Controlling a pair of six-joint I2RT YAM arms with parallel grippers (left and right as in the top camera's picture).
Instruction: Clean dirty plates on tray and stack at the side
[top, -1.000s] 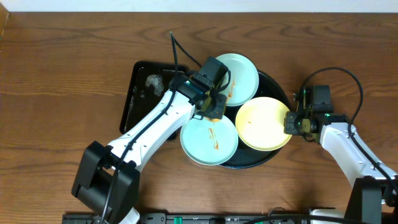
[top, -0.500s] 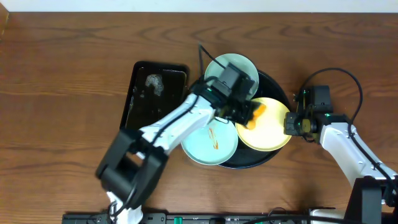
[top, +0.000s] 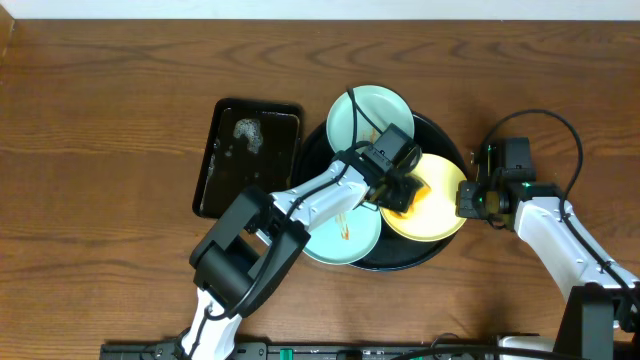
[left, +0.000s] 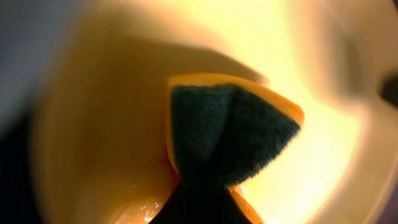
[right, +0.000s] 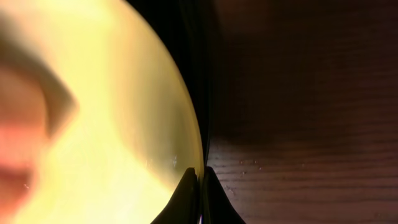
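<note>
Three plates lie on the round black tray (top: 437, 137): a mint plate (top: 372, 115) at the back with sauce smears, a mint plate (top: 340, 232) at the front left with an orange streak, and a yellow plate (top: 440, 205) at the right. My left gripper (top: 405, 190) is shut on an orange sponge with a dark green face (left: 227, 134) and presses it on the yellow plate (left: 112, 124). My right gripper (top: 466, 198) is shut on the yellow plate's right rim (right: 198, 149).
A smaller rectangular black tray (top: 215, 160) with a wet smear lies left of the round tray. Bare wooden table (top: 120, 120) surrounds everything. A black cable arcs over the right arm.
My left gripper has moved right with the sponge, from the gap between the mint plates onto the yellow plate. The right gripper has held still on the yellow plate's rim.
</note>
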